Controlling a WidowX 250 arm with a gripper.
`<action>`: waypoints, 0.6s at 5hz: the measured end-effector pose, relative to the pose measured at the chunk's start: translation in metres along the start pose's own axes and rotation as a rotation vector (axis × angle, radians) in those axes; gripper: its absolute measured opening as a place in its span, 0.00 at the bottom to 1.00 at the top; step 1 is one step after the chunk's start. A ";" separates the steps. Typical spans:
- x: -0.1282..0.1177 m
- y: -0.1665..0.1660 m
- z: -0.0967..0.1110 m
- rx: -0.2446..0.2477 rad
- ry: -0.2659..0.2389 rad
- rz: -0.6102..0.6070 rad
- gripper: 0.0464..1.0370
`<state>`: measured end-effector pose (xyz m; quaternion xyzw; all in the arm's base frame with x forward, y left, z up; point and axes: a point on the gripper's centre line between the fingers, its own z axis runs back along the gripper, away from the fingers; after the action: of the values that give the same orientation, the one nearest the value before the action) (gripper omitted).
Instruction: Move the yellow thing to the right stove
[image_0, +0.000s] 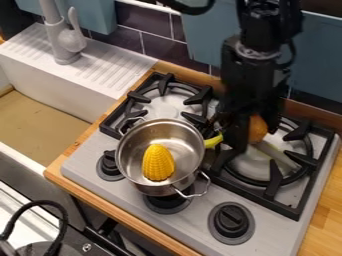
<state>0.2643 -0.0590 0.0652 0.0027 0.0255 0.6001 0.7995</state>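
Observation:
My gripper (235, 137) hangs over the stove between the two burners, to the right of the metal pot (190, 130). A yellow corn cob (158, 162) lies inside the pot, its tip toward the back. Close to the gripper's left side shows a small yellow-green piece (214, 141), just beyond the pot's right rim; the gripper hides what it belongs to. The right stove burner (302, 172) lies to the gripper's right and front, partly covered by the arm.
An orange round object (258, 129) is beside the gripper, and a grey blade-like object (277, 155) lies across the right burner. Behind the pot is the left burner (167, 86). Knobs (231, 220) line the stove's front. The sink and faucet (70, 40) are at left.

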 end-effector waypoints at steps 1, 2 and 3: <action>-0.002 0.003 -0.001 0.073 0.022 -0.037 0.97; -0.003 0.000 0.004 0.094 0.030 -0.044 0.96; 0.000 0.000 0.004 0.093 0.032 -0.045 0.96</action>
<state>0.2643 -0.0589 0.0696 0.0294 0.0663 0.5803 0.8112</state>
